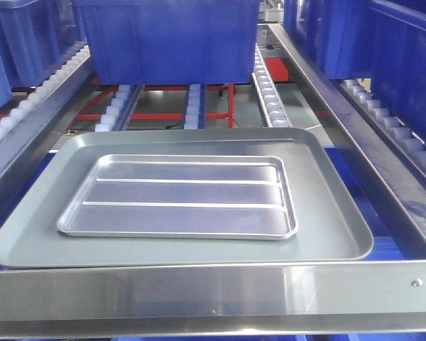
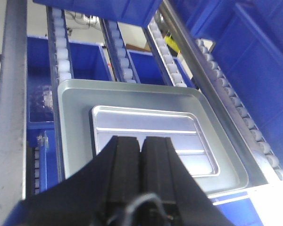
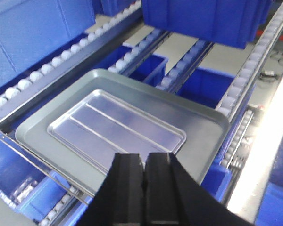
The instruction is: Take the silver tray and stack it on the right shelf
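The silver tray (image 1: 177, 195), shiny with two long ridges, lies flat inside a larger dull grey tray (image 1: 326, 213). Both rest on the right shelf (image 1: 213, 291), a roller rack with a flat stainless front bar. Neither gripper appears in the front view. In the left wrist view my left gripper (image 2: 141, 140) is shut and empty, held back in front of the trays. My right gripper (image 3: 144, 157) is likewise shut on nothing, back in front of the grey tray (image 3: 198, 136), with the silver tray (image 3: 113, 125) just beyond.
A blue bin (image 1: 170, 39) stands on the rollers (image 1: 270, 92) behind the trays. More blue bins (image 1: 405, 50) fill the lane to the right and the far left. Steel side rails (image 1: 355, 121) border the shelf. Blue bins (image 3: 19, 188) show on the level below.
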Motion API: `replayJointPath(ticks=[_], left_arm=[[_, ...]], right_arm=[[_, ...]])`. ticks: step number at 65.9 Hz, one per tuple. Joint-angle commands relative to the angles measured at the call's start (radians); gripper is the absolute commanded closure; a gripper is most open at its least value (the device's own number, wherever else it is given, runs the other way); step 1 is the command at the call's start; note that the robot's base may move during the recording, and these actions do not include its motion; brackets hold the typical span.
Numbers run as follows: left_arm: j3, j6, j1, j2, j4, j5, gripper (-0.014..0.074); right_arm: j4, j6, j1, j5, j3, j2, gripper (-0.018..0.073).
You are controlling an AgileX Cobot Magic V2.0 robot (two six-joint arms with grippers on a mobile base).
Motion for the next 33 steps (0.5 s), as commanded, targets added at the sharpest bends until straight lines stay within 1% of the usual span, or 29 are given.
replayJointPath(ticks=[1,5,11,33], left_arm=[[-0.009,0.007,-0.002,-0.057,0.003,-0.032,0.0687],[-0.002,0.007,-0.002,-0.093,-0.012,-0.005,0.0687],[0.003,0.007,-0.002,-0.114,-0.014,-0.006,0.0687],[0.003,0.007,-0.002,-0.114,-0.014,-0.006,0.0687]], right_arm=[[-0.039,-0.012,0.001,-0.074,0.005,-0.082,0.0507],[-0.039,-0.012,0.001,-0.074,0.020,-0.133,0.0507],[-0.039,-0.012,0.001,-0.066,0.023,-0.173,0.0507],[-0.039,-0.012,0.001,-0.065,0.023,-0.176,0.0507]])
